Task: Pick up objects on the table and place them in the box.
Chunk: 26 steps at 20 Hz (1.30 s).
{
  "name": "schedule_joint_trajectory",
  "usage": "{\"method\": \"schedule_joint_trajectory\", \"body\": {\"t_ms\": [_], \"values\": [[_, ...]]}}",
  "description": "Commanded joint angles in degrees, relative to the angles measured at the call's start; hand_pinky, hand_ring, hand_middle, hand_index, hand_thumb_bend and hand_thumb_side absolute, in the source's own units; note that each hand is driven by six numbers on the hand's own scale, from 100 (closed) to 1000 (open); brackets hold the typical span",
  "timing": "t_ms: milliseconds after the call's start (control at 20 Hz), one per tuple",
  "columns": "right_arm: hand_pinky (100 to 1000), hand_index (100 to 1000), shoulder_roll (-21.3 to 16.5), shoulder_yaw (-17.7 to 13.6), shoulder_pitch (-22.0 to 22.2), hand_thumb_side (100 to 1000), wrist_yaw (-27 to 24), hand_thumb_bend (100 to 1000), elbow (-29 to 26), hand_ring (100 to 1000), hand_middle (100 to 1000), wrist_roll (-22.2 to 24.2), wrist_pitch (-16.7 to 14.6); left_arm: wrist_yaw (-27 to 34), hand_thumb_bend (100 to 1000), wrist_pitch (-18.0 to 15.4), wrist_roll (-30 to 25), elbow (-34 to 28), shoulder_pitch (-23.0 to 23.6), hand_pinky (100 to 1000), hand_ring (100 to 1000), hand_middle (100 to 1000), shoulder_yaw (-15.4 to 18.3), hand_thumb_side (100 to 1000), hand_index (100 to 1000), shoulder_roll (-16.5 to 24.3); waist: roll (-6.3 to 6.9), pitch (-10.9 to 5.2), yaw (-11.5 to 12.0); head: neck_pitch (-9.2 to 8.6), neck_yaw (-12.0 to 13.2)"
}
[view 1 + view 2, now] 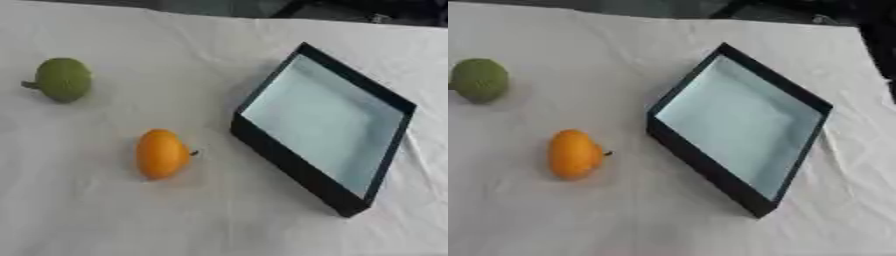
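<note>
An orange fruit (161,153) with a small dark stem lies on the white cloth, left of centre. A green round fruit (62,79) with a short stem rests at the far left. To the right sits a shallow box (296,165) with black walls and a pale blue-white floor, turned diagonally, nothing inside it. The orange fruit lies a short way left of the box's near-left wall, not touching it. Neither of my hands shows in either view.
A wrinkled white cloth (219,220) covers the table. Dark shapes line the far edge behind the table (798,10). In the right eye view the cloth's right edge (877,65) shows near the upper right.
</note>
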Motion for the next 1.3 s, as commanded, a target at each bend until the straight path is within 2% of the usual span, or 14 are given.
{"method": "schedule_joint_trajectory", "body": {"t_ms": [50, 300, 600, 900, 1150, 1200, 1250, 1300], "values": [[806, 520, -6.23, 0.13, 1.92, 254, -4.14, 100, -8.08, 616, 449, -0.58, 1.16, -0.69, 100, -0.05, 0.40, -0.44, 0.05, 706, 587, 689, 0.74, 775, 790, 1.68, 0.12, -1.49, -0.52, 0.41, 1.01], [802, 521, -12.21, -0.21, 10.13, 281, -8.16, 100, -18.13, 618, 450, -1.21, 2.26, -0.88, 100, 0.04, 0.45, -0.33, 0.36, 706, 587, 689, 0.81, 776, 790, 1.70, -0.02, -1.61, -1.37, 0.41, 1.74], [798, 521, -17.90, -1.79, 20.52, 304, -11.57, 100, -26.16, 618, 450, -2.45, 2.51, -0.99, 100, 0.03, 0.68, -0.37, 0.60, 706, 587, 690, 1.04, 776, 790, 1.74, -0.06, -1.59, -2.50, 0.41, 2.33], [794, 522, -20.84, -3.49, 28.82, 326, -13.14, 100, -32.28, 617, 450, -3.71, 2.11, -0.93, 100, 0.01, 0.58, -0.37, 0.42, 706, 588, 690, 0.96, 774, 790, 1.70, 0.23, -1.65, -2.84, 0.41, 2.17], [790, 521, -22.39, -4.06, 33.62, 347, -13.42, 100, -34.56, 616, 449, -3.42, 2.12, -0.96, 100, -0.01, 0.55, -0.37, 0.48, 707, 588, 690, 0.93, 776, 790, 1.65, 0.19, -1.60, -3.07, 0.41, 1.84], [789, 521, -22.59, -3.99, 34.44, 279, -13.44, 100, -34.72, 616, 447, -3.18, 2.10, -0.98, 100, 0.00, 0.51, -0.35, 0.50, 707, 588, 690, 0.90, 776, 790, 1.62, 0.18, -1.54, -3.09, 0.41, 1.77], [789, 521, -22.73, -3.88, 35.07, 357, -13.47, 100, -34.79, 615, 449, -2.88, 2.09, -0.99, 100, 0.02, 0.47, -0.33, 0.53, 707, 588, 690, 0.88, 777, 790, 1.60, 0.17, -1.49, -3.09, 0.41, 1.71], [788, 521, -22.75, -3.71, 35.63, 359, -13.44, 100, -34.74, 615, 449, -2.55, 2.08, -0.99, 100, 0.03, 0.44, -0.30, 0.53, 707, 588, 690, 0.86, 777, 790, 1.56, 0.18, -1.42, -3.08, 0.41, 1.60]]}}
